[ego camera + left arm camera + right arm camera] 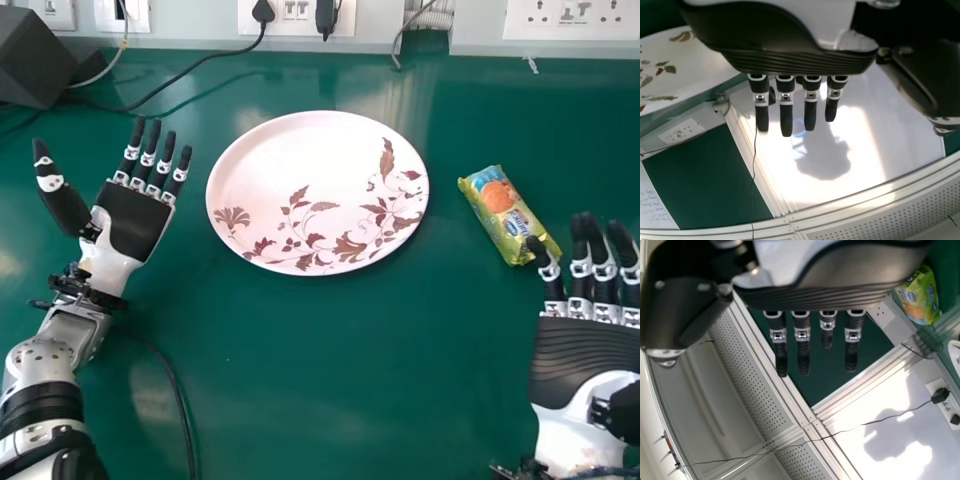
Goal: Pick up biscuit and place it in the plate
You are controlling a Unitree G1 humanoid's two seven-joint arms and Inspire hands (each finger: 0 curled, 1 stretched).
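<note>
The biscuit packet (507,214), green and yellow, lies on the table right of the plate; the right wrist view shows the packet (921,296) too. A round white plate (300,170) with brown leaf patterns sits at the table's middle; part of the plate (685,70) shows in the left wrist view. My right hand (585,360) is just nearer than the packet, fingers straight, with a fingertip close to its lower end; whether they touch I cannot tell. The right hand (835,295) is empty. My left hand (135,220), also empty with fingers straight, is left of the plate; left hand (795,60).
A dark box (35,55) stands at the table's back left corner, with cables (185,72) running to wall sockets (297,12) behind. Another black cable (178,390) lies beside the left forearm on the green table (350,370).
</note>
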